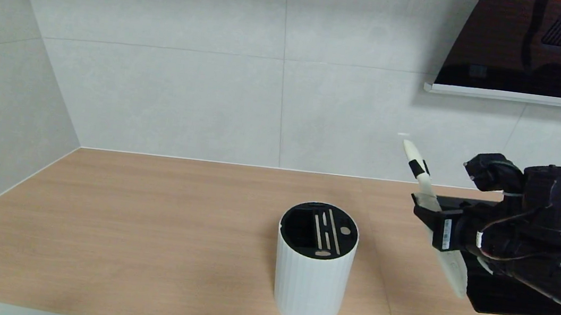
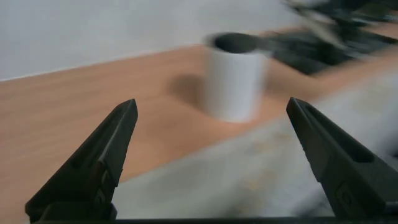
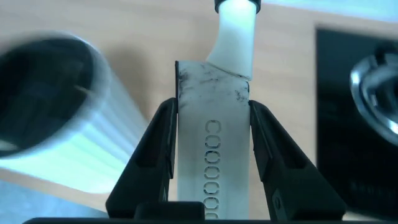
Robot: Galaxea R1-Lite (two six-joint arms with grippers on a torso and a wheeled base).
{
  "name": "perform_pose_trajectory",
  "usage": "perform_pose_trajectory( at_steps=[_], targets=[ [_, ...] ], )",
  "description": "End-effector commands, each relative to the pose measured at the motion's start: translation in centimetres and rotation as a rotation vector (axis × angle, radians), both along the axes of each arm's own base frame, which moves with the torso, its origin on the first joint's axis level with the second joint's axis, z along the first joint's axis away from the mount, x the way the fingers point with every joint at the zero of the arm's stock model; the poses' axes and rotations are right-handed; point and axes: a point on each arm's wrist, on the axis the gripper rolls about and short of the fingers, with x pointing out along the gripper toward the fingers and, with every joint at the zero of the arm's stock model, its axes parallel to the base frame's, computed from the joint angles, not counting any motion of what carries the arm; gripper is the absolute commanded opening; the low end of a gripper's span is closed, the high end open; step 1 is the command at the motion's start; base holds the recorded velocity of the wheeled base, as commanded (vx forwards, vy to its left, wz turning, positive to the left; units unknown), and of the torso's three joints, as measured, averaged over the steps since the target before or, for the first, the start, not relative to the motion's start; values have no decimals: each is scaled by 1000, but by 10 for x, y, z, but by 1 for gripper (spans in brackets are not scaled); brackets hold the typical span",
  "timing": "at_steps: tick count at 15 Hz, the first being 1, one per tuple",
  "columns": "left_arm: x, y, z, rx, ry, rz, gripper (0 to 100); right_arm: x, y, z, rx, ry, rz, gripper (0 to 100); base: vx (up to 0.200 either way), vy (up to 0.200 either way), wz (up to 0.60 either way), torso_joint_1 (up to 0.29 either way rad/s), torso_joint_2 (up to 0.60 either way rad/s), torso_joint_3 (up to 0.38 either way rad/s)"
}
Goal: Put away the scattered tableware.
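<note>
A white ceramic knife (image 1: 428, 194) with a cream handle banded in black is held above the counter at the right, handle tilted up toward the wall. My right gripper (image 1: 439, 220) is shut on its blade (image 3: 212, 149), and the blade's tip (image 1: 455, 278) points down over the wooden counter, just left of the black hob. A white ribbed cutlery holder (image 1: 313, 266) with a black slotted top stands on the wooden counter, left of the knife; it also appears as the holder (image 3: 50, 112) and the holder (image 2: 235, 78). My left gripper (image 2: 214, 155) is open, off the counter's front edge, with nothing between its fingers.
A black glass hob (image 1: 514, 298) lies in the counter at the right, under my right arm. A dark range hood (image 1: 540, 50) hangs at the upper right. Tiled walls close the back and left. The wooden counter (image 1: 143, 226) stretches left of the holder.
</note>
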Motion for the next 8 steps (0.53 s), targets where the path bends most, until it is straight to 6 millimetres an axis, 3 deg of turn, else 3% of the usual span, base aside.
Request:
perform_pose_trajectory(
  at_steps=[1, 5, 7, 8],
  targets=[
    [55, -3, 57, -37, 165, -165, 100, -12, 17, 28, 37, -68, 78, 0, 0, 0, 0, 0, 0, 0],
    [125, -28, 103, -138, 322, -376, 100, -35, 58, 38, 61, -93, 245, 0, 0, 0, 0, 0, 0, 0],
    [142, -40, 110, -214, 323, -427, 100, -52, 79, 38, 65, -92, 320, 0, 0, 0, 0, 0, 0, 0],
    [150, -48, 105, -280, 370, -457, 100, -60, 85, 36, 62, -84, 341, 0, 0, 0, 0, 0, 0, 0]
  ],
)
